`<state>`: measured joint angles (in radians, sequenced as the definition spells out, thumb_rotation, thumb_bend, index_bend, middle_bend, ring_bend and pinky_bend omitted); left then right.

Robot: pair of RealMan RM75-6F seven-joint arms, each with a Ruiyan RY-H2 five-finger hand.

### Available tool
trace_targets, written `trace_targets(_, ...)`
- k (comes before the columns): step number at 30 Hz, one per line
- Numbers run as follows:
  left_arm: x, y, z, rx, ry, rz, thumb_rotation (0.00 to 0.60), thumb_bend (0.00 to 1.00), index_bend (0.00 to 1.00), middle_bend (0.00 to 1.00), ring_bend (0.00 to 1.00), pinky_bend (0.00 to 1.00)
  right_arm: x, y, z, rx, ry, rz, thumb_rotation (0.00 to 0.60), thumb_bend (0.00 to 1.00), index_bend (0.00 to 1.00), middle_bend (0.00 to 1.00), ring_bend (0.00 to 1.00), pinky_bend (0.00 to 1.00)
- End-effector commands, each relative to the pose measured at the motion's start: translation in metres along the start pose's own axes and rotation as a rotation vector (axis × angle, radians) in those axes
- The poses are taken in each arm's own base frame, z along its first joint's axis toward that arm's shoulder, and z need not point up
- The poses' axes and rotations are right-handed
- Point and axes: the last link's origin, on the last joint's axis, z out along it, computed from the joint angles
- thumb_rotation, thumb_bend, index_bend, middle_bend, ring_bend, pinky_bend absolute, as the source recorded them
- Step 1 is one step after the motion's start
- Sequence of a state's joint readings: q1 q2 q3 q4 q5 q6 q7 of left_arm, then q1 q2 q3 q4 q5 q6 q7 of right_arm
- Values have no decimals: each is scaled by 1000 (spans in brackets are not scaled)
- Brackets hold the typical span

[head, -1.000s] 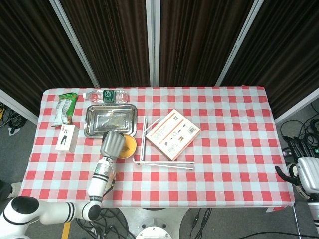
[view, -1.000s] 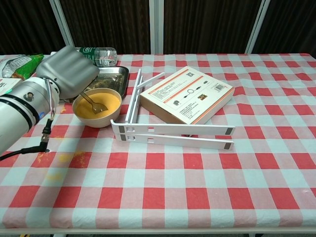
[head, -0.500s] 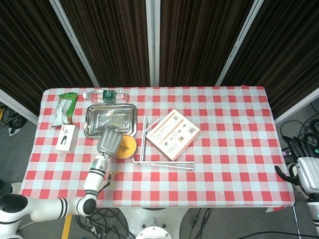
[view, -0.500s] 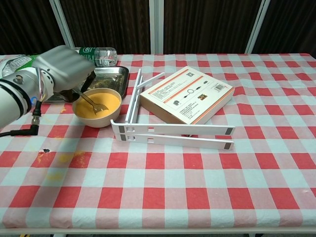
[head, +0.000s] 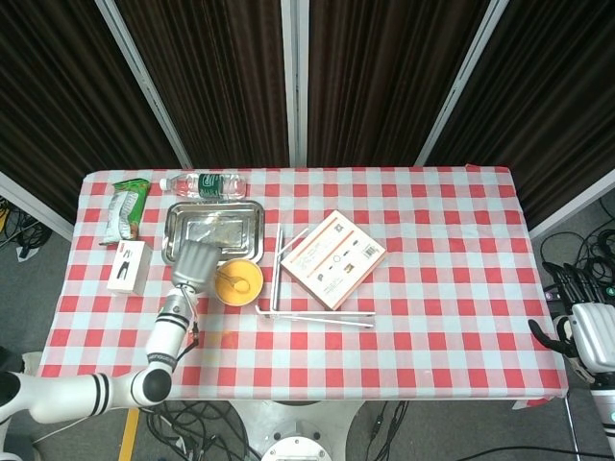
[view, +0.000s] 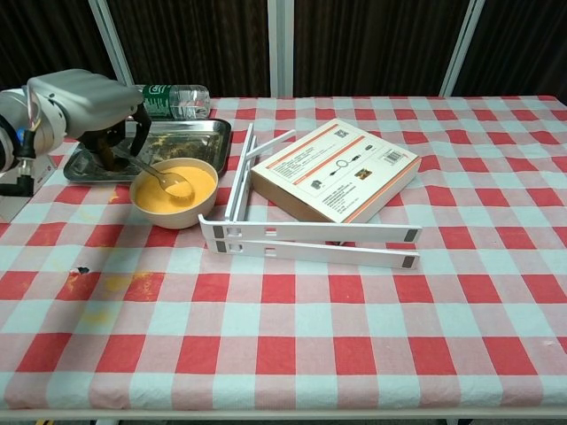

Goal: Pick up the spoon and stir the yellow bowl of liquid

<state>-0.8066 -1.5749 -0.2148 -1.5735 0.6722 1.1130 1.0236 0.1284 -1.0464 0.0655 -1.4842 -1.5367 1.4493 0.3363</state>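
No legible text: bottle label, box print too small.

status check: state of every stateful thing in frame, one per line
left hand: grips the spoon handle
spoon: tilted, bowl end in the liquid
yellow bowl: upright, holds yellow liquid
right hand: off the table's right edge, holds nothing
water bottle: lying on its side
metal tray: flat on the table
boxed product: flat on the table beside the white stand

A lab-like test booth: black curtains on metal poles behind a checked table, floor cables.
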Motion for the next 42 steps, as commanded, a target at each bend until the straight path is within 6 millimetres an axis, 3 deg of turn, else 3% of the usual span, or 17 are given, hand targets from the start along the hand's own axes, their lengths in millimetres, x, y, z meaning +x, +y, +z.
trace_targets(1, 4, -2, -3, 3, 10, 13, 600, 425, 668, 983, 915, 988, 0, 0, 0, 1, -1, 0, 600, 216, 21, 99, 0, 71)
trace_targets(10, 8, 7, 2, 54, 147, 239, 600, 426, 669, 984, 917, 988, 0, 0, 0, -1, -2, 0, 600, 217, 21, 99, 0, 71)
trace_targets(15, -3, 21, 3, 66, 226, 429, 600, 426, 669, 984, 919, 988, 0, 1, 0, -4, -4, -1, 600, 217, 21, 99, 0, 71)
trace_targets(22, -21, 32, 2, 67, 243, 517, 600, 427, 673, 984, 924, 989, -1, 2, -1, -6, -5, 3, 600, 217, 21, 99, 0, 71)
trace_targets(34, -33, 51, -9, 14, 204, 470, 600, 430, 679, 988, 928, 989, -2, 3, -1, -7, -6, 6, 600, 217, 21, 99, 0, 71)
trace_targets(42, -24, 44, -5, 1, 143, 295, 600, 433, 688, 989, 929, 980, -2, 4, -2, -8, -2, 8, 600, 217, 21, 99, 0, 71)
